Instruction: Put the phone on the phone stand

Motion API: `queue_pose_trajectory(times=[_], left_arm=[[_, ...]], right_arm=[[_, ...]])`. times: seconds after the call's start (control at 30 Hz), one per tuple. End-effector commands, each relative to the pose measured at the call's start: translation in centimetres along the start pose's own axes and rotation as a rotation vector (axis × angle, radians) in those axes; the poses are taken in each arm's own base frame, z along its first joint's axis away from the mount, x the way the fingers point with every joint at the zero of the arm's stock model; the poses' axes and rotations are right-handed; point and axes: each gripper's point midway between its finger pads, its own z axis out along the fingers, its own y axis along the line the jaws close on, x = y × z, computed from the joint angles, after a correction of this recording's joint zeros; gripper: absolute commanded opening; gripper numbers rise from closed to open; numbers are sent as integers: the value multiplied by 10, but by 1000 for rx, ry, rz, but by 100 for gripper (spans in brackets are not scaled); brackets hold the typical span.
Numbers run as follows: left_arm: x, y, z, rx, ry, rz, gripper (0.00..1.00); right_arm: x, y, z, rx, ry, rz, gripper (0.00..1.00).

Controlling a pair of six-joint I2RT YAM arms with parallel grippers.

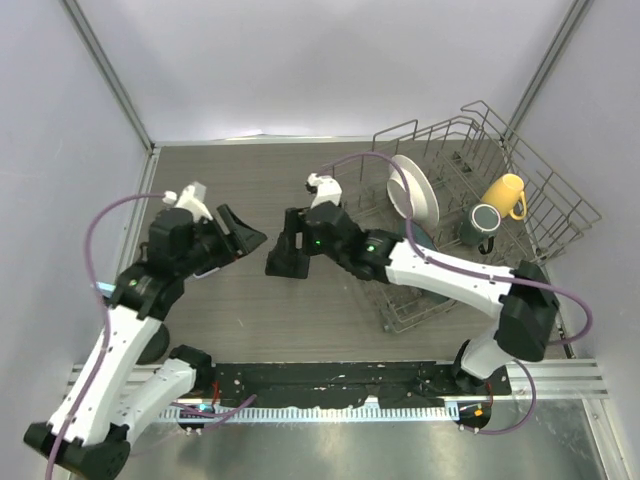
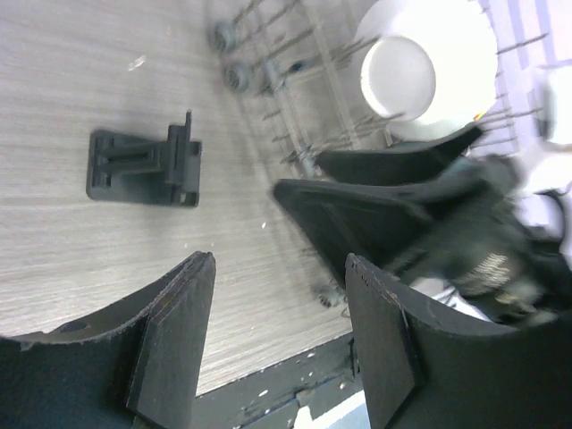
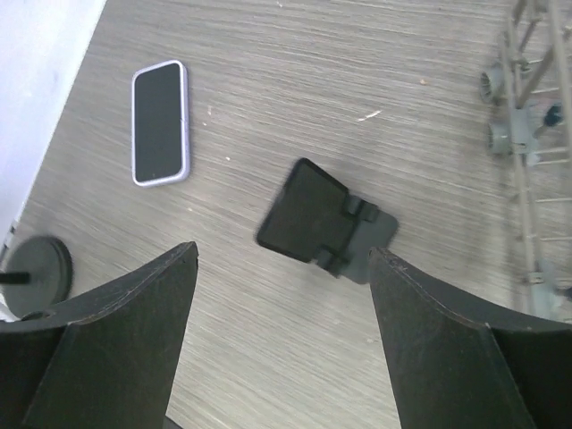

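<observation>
Top cam fixed overhead behind bases, table seen whole, wrist cams aimed down, closer in, dish rack casters shared.

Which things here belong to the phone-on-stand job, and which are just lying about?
Job: slim black-screened smartphone in pale blue case; flat black hinged plastic stand.

Lying about: black object with round disc base; grey wire dish rack; white round plate; dark green mug; yellow mug.
</observation>
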Motion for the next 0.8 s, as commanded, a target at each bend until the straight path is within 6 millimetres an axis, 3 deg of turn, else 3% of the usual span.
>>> queue_pose_trajectory(times=[0.0, 0.03, 0.07, 0.1, 0.13, 0.23, 0.5, 0.77], left_arm=[[-31, -10, -74, -59, -159, 54, 63], [-50, -17, -96, -62, -256, 57, 63], [-56, -21, -109, -53, -296, 58, 64], [-61, -26, -129, -20, -362, 59, 65], [-68, -34, -144, 11, -410, 62, 65], [-78, -43, -174, 59, -506, 63, 67], [-68, -52, -159, 87, -401, 146, 67], [-64, -47, -160, 92, -424, 183, 68]], right_arm=[[-14, 6, 0, 223, -18, 90, 82], [2, 2, 10, 269, 23, 62, 82], [-8, 14, 13, 278, -7, 64, 82], [-4, 17, 18, 290, 0, 74, 82], [13, 11, 29, 334, 40, 55, 82], [16, 14, 42, 380, 23, 81, 77], [45, 16, 72, 481, 22, -31, 69], [49, 6, 76, 520, 25, -167, 48]])
